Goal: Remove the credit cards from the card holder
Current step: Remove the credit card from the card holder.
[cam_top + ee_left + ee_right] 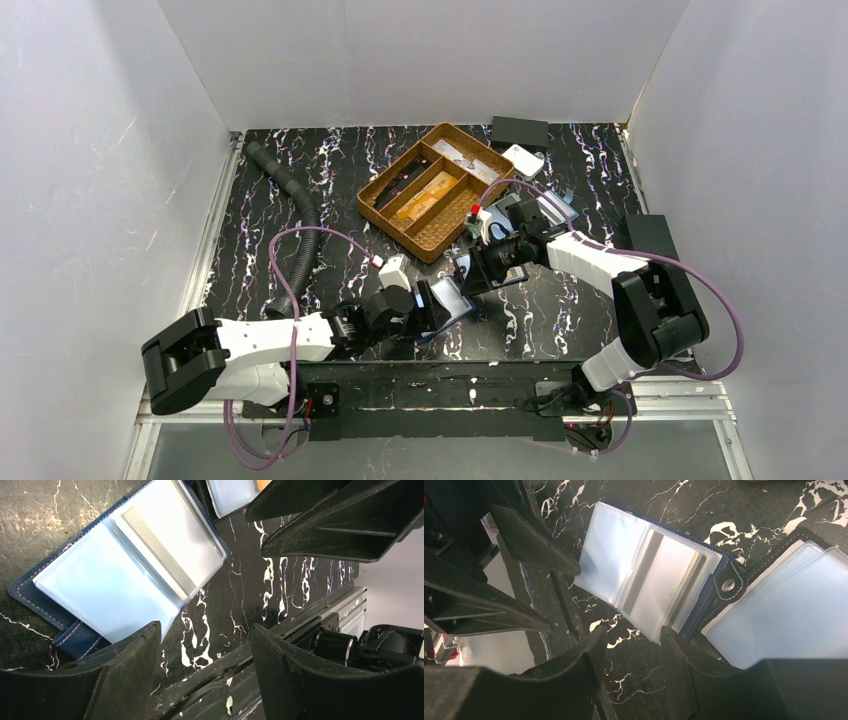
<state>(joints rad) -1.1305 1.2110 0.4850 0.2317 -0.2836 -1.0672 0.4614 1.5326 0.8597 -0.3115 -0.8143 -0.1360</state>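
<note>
Bright, even overhead light; the card holder (110, 585) glares pale, and wrist-view foregrounds blur dark.

No text, brand, number or sign can be read in any view. The card holder (131, 575) lies open in both wrist views, and its clear sleeves show only blank pale faces crossed by a plain grey stripe. The snap tab (727, 585) beside it carries a bare metal stud with no lettering that can be made out. In the top view, the things in the brown basket (447, 228), the white box (523, 160) and the black box (520, 131) are too small to show any print.
</note>
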